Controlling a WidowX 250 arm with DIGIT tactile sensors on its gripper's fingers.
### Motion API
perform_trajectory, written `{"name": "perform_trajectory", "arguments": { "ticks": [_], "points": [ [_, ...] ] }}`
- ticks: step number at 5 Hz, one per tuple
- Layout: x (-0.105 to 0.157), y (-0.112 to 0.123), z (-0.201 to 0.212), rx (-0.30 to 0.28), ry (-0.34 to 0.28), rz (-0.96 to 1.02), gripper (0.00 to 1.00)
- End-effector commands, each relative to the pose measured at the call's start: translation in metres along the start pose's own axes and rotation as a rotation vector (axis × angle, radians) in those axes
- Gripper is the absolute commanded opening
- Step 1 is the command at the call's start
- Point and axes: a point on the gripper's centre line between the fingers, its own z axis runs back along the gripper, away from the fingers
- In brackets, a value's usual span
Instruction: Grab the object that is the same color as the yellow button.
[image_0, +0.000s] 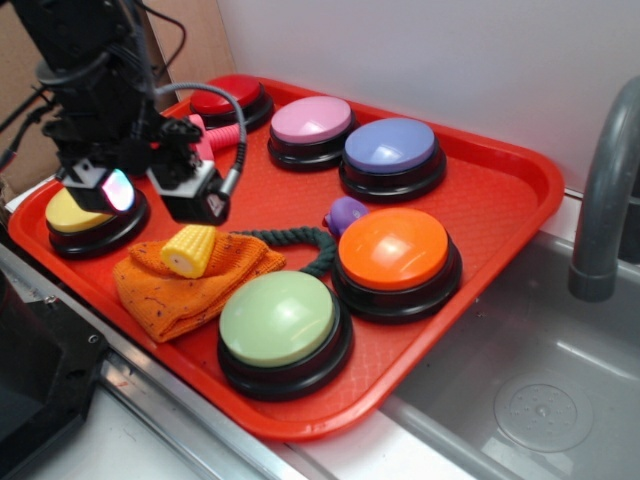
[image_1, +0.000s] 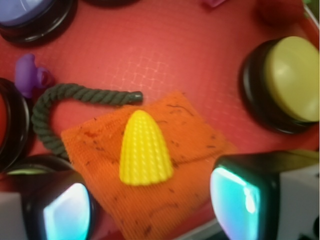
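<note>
Item: red tray (image_0: 500, 190), raised rim, set beside a grey sink (image_0: 530, 400) with a grey faucet (image_0: 605, 200). Bare tray floor is seen between the corn cob (image_0: 190, 250) and the yellow button (image_0: 80, 212); elsewhere the cob is hemmed by the green button (image_0: 280, 318), a dark green rope (image_0: 300, 240) and the orange button (image_0: 393, 250).

Gripper (image_0: 155, 190): held above the tray near the yellow button, fingers (image_1: 245, 197) spread wide, nothing between them.

Corn cob: small, yellow, ridged kernel rows, tapered, paler flat end; laid on an orange knitted cloth (image_0: 170, 295), untouched, near the tray's front edge.
</note>
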Motion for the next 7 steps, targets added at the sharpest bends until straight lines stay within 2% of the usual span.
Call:
{"name": "perform_trajectory", "arguments": {
  "ticks": [1, 2, 3, 5, 6, 7],
  "points": [
    [0.007, -0.009, -0.032, -0.079, 0.006, 0.026, 1.0],
    [0.008, -0.01, -0.042, -0.107, 0.024, 0.021, 1.0],
    [0.01, -0.008, -0.044, -0.095, 0.014, 0.031, 0.0],
    [0.018, -0.003, -0.024, -0.096, 0.002, 0.04, 0.0],
    [0.031, 0.0, 0.009, -0.045, 0.046, 0.038, 0.0],
    [0.058, 0.01, 0.041, 0.014, 0.039, 0.007, 0.0]
  ]
}}
